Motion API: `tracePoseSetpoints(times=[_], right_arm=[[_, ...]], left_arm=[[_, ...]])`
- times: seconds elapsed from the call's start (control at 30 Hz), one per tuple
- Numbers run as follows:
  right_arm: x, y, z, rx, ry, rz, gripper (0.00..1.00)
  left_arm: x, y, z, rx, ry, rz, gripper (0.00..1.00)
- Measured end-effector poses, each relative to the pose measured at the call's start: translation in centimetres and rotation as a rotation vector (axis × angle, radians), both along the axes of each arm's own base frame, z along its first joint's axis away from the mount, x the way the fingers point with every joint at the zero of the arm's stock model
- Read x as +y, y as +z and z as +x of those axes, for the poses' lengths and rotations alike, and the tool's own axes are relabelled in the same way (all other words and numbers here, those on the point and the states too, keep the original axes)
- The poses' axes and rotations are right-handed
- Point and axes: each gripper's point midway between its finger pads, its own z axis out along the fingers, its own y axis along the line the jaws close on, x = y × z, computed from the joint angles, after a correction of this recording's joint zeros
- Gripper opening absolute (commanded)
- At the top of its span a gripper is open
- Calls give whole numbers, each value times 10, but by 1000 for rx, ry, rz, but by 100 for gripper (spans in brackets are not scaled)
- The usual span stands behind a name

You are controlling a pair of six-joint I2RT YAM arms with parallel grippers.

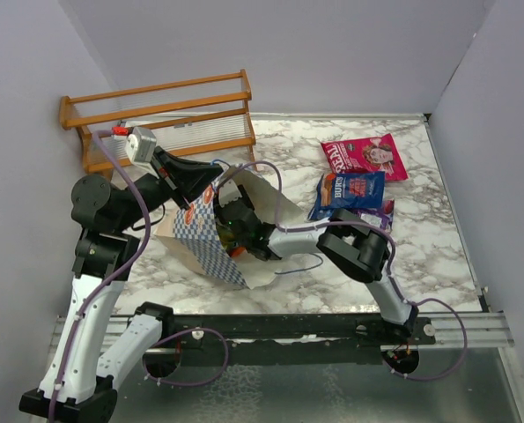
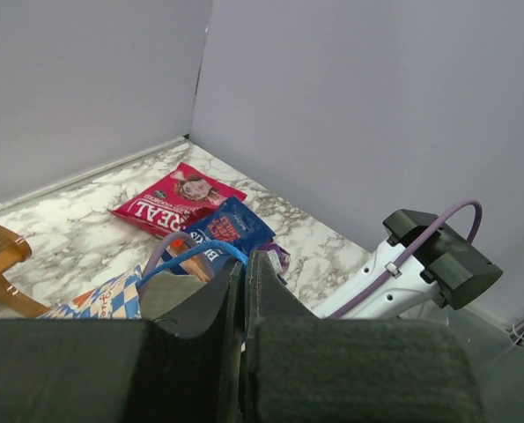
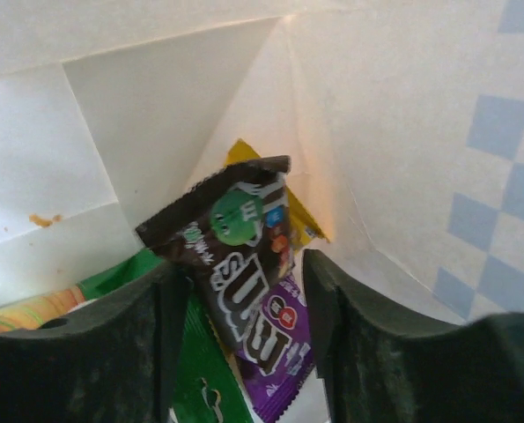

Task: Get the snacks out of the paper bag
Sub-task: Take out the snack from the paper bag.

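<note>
Right gripper [image 3: 239, 269] apart astride brown packet [image 3: 231, 220] inside paper bag [image 3: 402, 132], left gripper [image 2: 244, 264] pinched on its rim.

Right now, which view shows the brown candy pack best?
Right wrist: the brown candy pack sits large between the fingers of the right tool, inside the paper bag. Top view: bag and arm hide it. Left wrist: only the bag's checkered edge, no pack.

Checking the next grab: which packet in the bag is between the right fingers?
The dark brown packet with the green face; the green packet and yellow packet lie beneath or behind it.
</note>
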Motion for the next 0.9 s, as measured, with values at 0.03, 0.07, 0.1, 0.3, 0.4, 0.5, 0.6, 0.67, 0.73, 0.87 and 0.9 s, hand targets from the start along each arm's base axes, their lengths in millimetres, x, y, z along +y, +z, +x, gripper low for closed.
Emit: tracePoseSetpoints(times=[0.03,0.07,0.1,0.3,0.4,0.5,0.6,0.67,0.73,0.87,0.9], right_arm=[[0,1,2,-2,-2,2,44],[2,3,3,-5,3,1,41],[2,3,3,-7,4,2,36],[5,4,2,-6,24,-5,13],[4,6,-1,-3,42,-14,7],[1,16,-6,2,66,-16,6],[-4,31,-14,4,98,-2,6],[-5,44,-21,9,132,13,6],[-7,55,-29,19,171,30,6],[-11,66,-47,52,250,59,6],[-13,67,-53,68,273,65,6]], left_arm=[[0,0,0,-1,0,1,0],[0,0,0,-1,1,3,0],[0,0,0,-3,2,4,0],[1,-2,0,-7,5,12,0],[1,-2,1,-12,6,15,0],[1,-2,0,-16,7,17,0],[2,-1,0,-27,12,20,0],[2,0,-1,-33,17,21,0],[3,1,-1,-38,19,22,0],[4,1,0,-41,26,22,0],[4,1,0,-41,27,22,0]])
